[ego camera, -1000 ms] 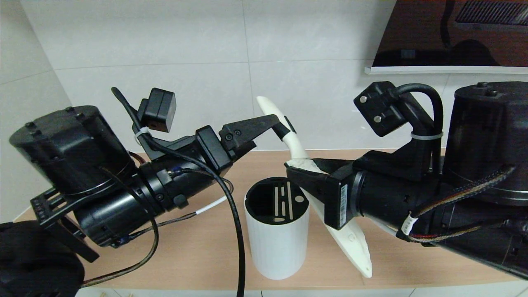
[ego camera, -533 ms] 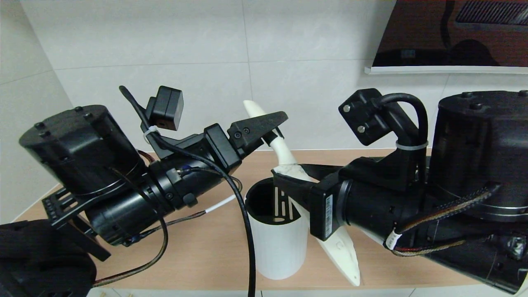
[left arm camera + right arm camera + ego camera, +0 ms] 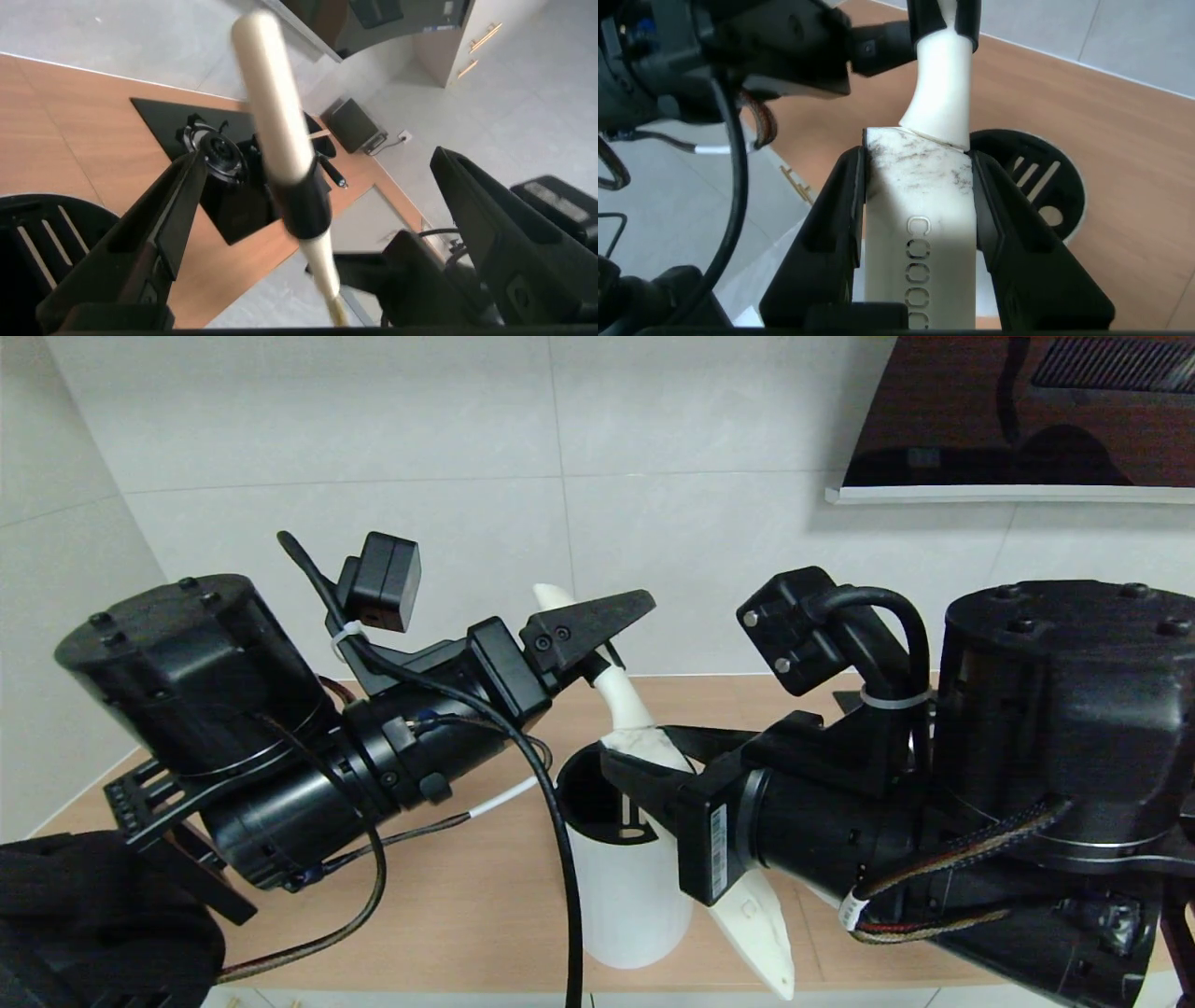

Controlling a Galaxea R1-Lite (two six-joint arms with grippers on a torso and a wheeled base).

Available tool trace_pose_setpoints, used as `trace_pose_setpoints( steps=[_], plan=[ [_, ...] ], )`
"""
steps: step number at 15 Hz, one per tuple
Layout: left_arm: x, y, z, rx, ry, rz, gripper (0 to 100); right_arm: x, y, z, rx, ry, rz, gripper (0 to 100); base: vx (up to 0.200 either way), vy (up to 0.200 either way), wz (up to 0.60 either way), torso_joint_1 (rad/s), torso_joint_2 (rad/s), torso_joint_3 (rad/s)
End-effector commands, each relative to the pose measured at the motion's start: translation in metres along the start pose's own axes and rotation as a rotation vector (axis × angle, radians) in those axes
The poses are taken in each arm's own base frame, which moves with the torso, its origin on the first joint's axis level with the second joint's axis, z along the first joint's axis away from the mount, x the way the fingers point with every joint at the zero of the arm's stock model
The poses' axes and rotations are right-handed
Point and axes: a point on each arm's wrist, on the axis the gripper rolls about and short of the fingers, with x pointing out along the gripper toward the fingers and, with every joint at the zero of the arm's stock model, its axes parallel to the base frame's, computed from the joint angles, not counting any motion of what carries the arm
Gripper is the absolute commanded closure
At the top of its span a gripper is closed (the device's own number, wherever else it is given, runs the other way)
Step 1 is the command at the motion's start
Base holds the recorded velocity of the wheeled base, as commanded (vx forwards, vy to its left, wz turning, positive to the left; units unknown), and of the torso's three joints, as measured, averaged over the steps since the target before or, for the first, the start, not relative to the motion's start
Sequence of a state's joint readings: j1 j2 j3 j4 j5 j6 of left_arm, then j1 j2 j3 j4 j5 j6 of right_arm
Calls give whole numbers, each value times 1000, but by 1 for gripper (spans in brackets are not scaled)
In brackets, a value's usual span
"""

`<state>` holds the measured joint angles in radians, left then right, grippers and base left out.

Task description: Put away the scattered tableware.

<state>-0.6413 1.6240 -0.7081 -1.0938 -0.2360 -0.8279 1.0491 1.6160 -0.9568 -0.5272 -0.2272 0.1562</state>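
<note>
A white sheathed knife (image 3: 624, 702) with a black band on its handle is tilted above the white cylindrical utensil holder (image 3: 627, 905) on the wooden counter. My right gripper (image 3: 644, 758) is shut on the blade (image 3: 920, 247), whose tip hangs down in front of the holder. My left gripper (image 3: 605, 651) is open, its fingers (image 3: 159, 233) standing either side of the handle (image 3: 276, 121) without touching it. The holder's dark slotted inside (image 3: 1036, 177) lies just behind the blade.
The wooden counter (image 3: 467, 896) runs to a white tiled wall. A black gas hob (image 3: 224, 163) is set into it farther along, with a dark range hood (image 3: 1027, 411) above at the right. My two arms crowd the space around the holder.
My right arm has carried the knife to the left and lower, so the blade now overlaps the holder's rim. My left arm has shifted slightly right with it.
</note>
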Motion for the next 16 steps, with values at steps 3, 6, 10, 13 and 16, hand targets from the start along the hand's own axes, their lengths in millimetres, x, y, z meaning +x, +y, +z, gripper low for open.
trace_pose_setpoints(
  steps=[3, 6, 10, 13, 16],
  plan=[
    [0, -2, -2, -2, 6, -8, 0, 1, 1, -1, 0, -1, 4, 100, 0, 0, 0, 0, 0, 0],
    [1, -1, -3, -3, 11, -4, 100, 0, 1, 0, 1, -4, 4, 100, 0, 0, 0, 0, 0, 0],
    [1, 1, -4, -5, 16, -1, 100, -1, 1, 0, 2, -7, 1, 100, 0, 0, 0, 0, 0, 0],
    [0, 0, -4, -30, 17, -4, 100, -2, 0, 1, 4, -25, -13, 100, 0, 0, 0, 0, 0, 0],
    [-1, -3, -1, -79, 12, -19, 100, -1, 0, 0, 6, -38, -11, 100, 0, 0, 0, 0, 0, 0]
  ],
)
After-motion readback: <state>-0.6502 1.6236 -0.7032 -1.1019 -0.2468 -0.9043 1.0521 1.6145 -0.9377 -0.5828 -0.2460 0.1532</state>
